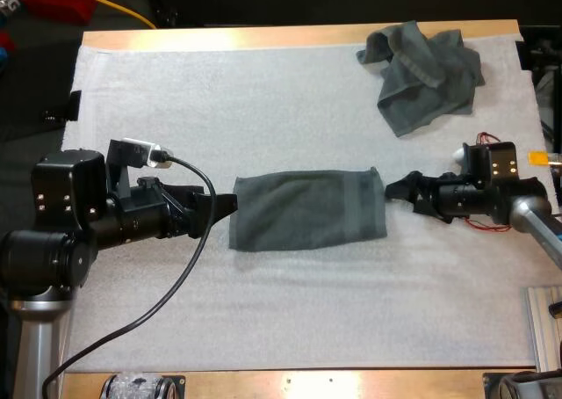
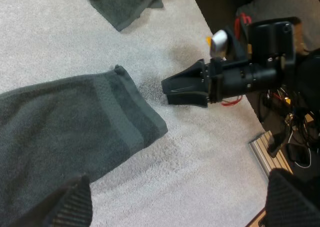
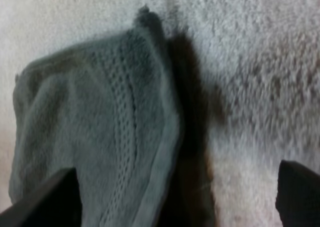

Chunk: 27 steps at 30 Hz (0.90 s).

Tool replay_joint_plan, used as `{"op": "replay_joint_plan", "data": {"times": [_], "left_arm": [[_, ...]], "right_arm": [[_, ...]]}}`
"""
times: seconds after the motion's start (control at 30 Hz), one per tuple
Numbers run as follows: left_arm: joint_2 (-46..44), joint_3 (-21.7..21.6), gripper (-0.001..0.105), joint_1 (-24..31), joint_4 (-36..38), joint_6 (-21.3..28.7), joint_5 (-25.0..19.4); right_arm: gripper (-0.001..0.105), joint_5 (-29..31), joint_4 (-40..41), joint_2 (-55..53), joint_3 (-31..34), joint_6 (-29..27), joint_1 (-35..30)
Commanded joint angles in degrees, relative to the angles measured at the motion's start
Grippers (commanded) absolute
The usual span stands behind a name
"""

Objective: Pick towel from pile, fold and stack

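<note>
- A wooden table (image 1: 263, 37) fills the high view, covered almost edge to edge by a white mat (image 1: 219, 109) with a nubbly surface.
- At the centre of the frame a dark grey-green towel (image 1: 307, 208) lies flat on the mat as a long oblong running left to right. A woven band crosses it near its right end.
- One small corner of this flat towel pokes out at its upper right.
- In the upper right of the frame, near the table's far edge, sits a crumpled towel (image 1: 426, 72) of the same colour, bunched in loose folds and well apart from the flat one.
- The left gripper (image 1: 226, 207) comes in from the left of the frame, high over the mat, with its tips at the flat towel's left end.
- In the left wrist view its fingers (image 2: 70, 204) stand wide apart with nothing between them; one is over the towel's cloth, the other over the table's edge.
- The right gripper (image 1: 397, 191) reaches in from the right of the frame and points at the flat towel's right end, just beside it.
- In the right wrist view its fingers (image 3: 47, 197) are also spread wide and grip nothing. One hangs over the towel's banded end, the other over the mat.
</note>
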Motion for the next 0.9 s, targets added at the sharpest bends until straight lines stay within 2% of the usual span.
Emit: {"op": "replay_joint_plan", "data": {"times": [0.0,0.33,0.6,0.87], "left_arm": [[-0.11,-0.15,0.069,-0.31,-0.14,-0.36,0.12],[-0.11,-0.15,0.069,-0.31,-0.14,-0.36,0.12],[-0.11,-0.15,0.069,-0.31,-0.14,-0.36,0.12],[-0.11,-0.15,0.069,-0.31,-0.14,-0.36,0.12]], "right_arm": [[0.077,-1.76,-1.02,0.62,-0.54,0.64,0.11],[0.077,-2.43,-3.5,5.67,-0.54,3.34,4.22],[0.077,-2.13,-7.22,9.23,-0.54,9.97,9.57],[0.077,-2.21,-7.91,9.74,-1.44,13.61,12.26]]}}
